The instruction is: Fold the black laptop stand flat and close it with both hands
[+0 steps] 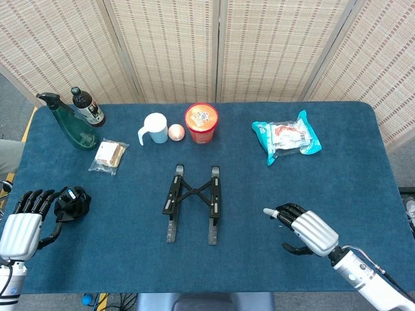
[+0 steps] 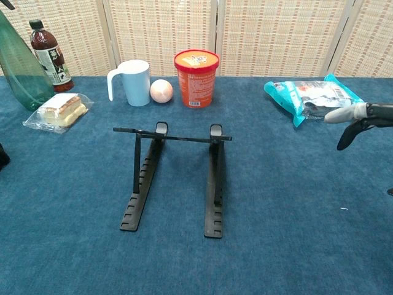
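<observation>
The approach is in hand: both the right robot hand and left robot hand are spread wide and hold nothing, and next must reach the open laptop stand on the desk.

green spray bottle and dark sauce bottle far left | wrapped sandwich near them | white mug, peach ball, orange tub in a row | teal snack bag right | black cloth bundle left edge | blue table

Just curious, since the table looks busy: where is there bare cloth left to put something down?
Bare cloth: between the laptop stand and the right hand, and along the near edge. Crowded: the far row, from spray bottle to orange tub.
</observation>
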Controlling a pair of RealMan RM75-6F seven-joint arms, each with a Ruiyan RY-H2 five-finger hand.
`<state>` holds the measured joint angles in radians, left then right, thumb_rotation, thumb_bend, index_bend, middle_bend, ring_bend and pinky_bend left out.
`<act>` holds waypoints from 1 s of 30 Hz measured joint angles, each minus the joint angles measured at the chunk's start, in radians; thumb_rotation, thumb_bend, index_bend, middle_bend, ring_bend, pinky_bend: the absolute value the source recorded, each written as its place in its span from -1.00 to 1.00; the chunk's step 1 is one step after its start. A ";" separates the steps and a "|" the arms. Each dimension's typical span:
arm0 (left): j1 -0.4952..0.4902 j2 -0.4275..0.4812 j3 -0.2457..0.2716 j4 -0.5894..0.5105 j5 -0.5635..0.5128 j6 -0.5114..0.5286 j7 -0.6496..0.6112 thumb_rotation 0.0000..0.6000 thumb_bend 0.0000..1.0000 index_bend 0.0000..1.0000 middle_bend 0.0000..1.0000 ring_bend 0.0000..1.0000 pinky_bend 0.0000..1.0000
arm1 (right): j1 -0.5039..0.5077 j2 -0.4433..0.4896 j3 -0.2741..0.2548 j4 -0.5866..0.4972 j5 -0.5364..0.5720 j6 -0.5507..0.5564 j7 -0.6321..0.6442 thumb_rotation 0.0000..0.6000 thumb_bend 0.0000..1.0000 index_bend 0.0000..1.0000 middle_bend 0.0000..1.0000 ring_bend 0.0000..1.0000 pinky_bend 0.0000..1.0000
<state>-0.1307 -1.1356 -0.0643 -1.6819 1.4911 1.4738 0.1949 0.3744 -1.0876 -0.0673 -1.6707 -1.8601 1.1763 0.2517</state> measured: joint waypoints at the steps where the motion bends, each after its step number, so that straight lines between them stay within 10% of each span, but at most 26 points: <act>1: 0.000 0.000 0.000 -0.001 -0.001 0.000 0.002 1.00 -0.38 -0.70 -0.72 -0.81 -0.88 | 0.009 -0.007 -0.003 0.006 -0.005 -0.007 0.008 1.00 -0.59 -0.72 -0.36 -0.65 -0.56; 30: 0.012 0.011 0.011 -0.014 -0.008 0.008 0.017 1.00 -0.38 -0.70 -0.72 -0.81 -0.88 | 0.278 -0.219 -0.022 0.089 -0.045 -0.180 0.108 1.00 -0.59 -0.71 -0.43 -0.65 -0.56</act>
<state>-0.1192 -1.1248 -0.0536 -1.6955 1.4829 1.4822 0.2120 0.6527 -1.3063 -0.0897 -1.5817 -1.9046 0.9963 0.3599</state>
